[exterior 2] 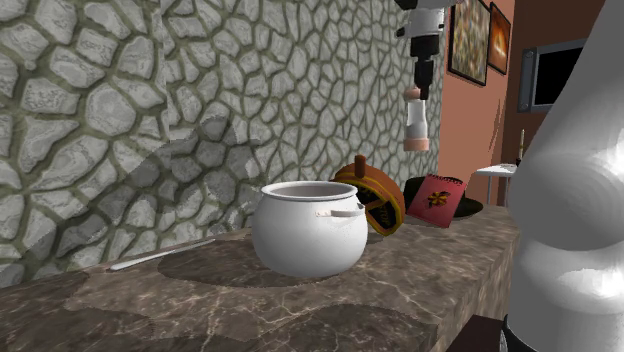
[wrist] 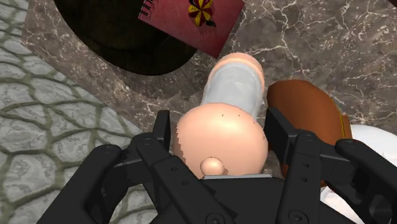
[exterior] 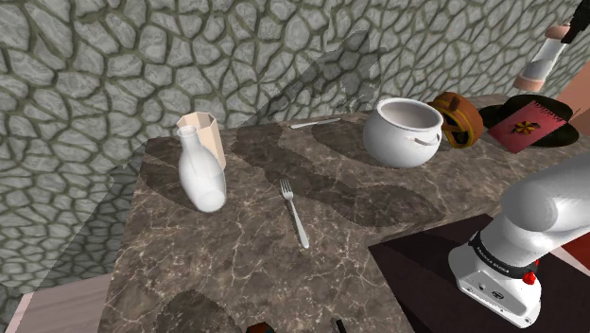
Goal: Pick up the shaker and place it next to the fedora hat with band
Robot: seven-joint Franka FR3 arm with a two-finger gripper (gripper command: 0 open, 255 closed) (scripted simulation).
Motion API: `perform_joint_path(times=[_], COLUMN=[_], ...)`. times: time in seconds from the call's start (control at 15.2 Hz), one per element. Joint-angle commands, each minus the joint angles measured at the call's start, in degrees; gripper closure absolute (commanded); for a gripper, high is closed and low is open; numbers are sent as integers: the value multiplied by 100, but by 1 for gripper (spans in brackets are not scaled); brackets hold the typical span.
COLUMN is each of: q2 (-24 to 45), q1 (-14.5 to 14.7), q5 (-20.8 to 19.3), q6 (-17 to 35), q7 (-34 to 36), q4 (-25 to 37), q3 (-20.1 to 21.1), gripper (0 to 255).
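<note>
The shaker, a clear body with peach-coloured ends, hangs in the air with my gripper shut on its upper end. In the second exterior view the shaker hangs below the gripper, well above the table. In the wrist view both black fingers clasp the shaker, and the gripper is above the table beside the hat. The black fedora hat lies at the table's far end, under and a little beyond the shaker; it is also in the other views.
A red notebook lies partly on the hat. Beside the hat sit an orange pumpkin-like thing and a white pot. A fork, a white bottle and a beige cup stand further along. A stone wall borders the table.
</note>
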Motion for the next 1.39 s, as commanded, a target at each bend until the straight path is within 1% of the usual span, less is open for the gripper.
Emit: perform_joint_path(times=[0.0,0.33,0.66,1.32], q2=[-230,-539,-694,-998], q1=[-97,-310,-465,-587], q5=[-107,-257,-344,-553], q6=[-80,-235,-384,337], q7=[-186,-741,-1306,-1114], q4=[-83,-67,92,-914], q3=[-77,-391,-753,-747], gripper=[255,255,255,255])
